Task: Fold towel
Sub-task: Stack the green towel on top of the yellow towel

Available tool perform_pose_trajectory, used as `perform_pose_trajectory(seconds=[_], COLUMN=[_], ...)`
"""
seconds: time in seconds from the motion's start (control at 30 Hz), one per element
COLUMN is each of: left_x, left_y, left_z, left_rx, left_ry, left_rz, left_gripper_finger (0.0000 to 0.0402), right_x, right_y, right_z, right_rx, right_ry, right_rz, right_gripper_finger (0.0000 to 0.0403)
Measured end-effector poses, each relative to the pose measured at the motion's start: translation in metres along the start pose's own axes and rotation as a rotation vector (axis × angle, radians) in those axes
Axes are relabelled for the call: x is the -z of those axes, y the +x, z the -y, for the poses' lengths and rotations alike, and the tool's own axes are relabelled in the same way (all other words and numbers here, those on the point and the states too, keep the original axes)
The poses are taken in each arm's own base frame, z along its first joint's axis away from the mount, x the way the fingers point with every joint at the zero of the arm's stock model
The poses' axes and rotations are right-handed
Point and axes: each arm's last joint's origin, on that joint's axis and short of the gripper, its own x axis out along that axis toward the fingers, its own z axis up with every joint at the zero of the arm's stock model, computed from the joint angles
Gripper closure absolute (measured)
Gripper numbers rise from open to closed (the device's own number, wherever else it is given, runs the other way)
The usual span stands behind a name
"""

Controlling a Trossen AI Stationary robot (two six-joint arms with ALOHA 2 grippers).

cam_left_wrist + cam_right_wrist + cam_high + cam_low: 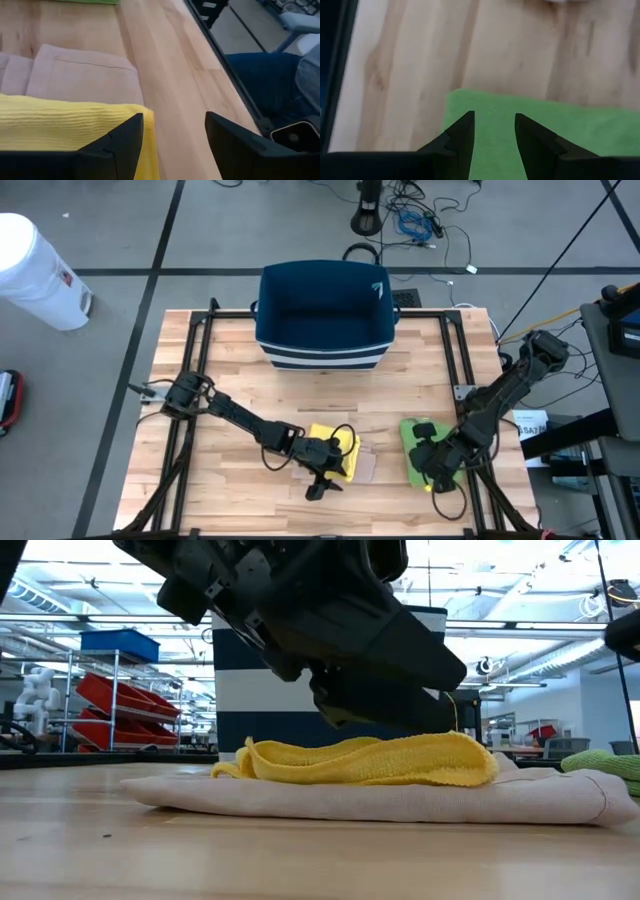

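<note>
Left claw (172, 142) gapes empty above the yellow towel (335, 447); the blue bin (323, 315) holds nothing visible.

In the low view the dark left arm fills the upper centre and partly hides the navy fabric bin (250, 690). The folded green towel (605, 762) is cut off at the right edge. We can make out the blurred shelving at far left.
</note>
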Motion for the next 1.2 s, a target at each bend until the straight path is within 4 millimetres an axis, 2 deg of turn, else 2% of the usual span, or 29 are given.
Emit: perform_pose_trajectory(seconds=[0.2, 0.5, 0.67, 0.83, 0.97, 1.07, 1.2], left_x=[0.001, 0.000, 0.000, 0.000, -0.001, -0.001, -0.001], left_y=[-0.001, -0.001, -0.001, -0.001, -0.001, -0.001, -0.001], left_z=[-0.004, -0.007, -0.007, -0.007, -0.007, -0.007, -0.006], left_rx=[-0.039, -0.054, -0.054, -0.054, -0.053, -0.052, -0.050], left_ry=[-0.007, -0.007, -0.007, -0.008, -0.007, -0.006, 0.034], left_rz=[-0.008, -0.002, -0.002, -0.001, 0.002, 0.004, 0.004], left_gripper_finger=[0.0182, 0.0182, 0.0182, 0.0182, 0.0182, 0.0182, 0.0182], right_x=[0.011, 0.012, 0.014, 0.019, 0.020, 0.020, 0.016], right_y=[-0.001, 0.024, 0.042, 0.056, 0.064, 0.066, 0.063], right_z=[-0.015, -0.026, -0.030, -0.032, -0.034, -0.034, -0.032], right_rx=[-0.011, 0.040, 0.067, 0.104, 0.134, 0.138, 0.128], right_ry=[-0.008, -0.010, -0.019, -0.017, 0.006, 0.009, 0.027], right_rz=[-0.002, -0.018, -0.059, -0.099, -0.117, -0.120, -0.081], right_gripper_finger=[0.0266, 0.0158, 0.0138, 0.0161, 0.0194, 0.0236, 0.0318])
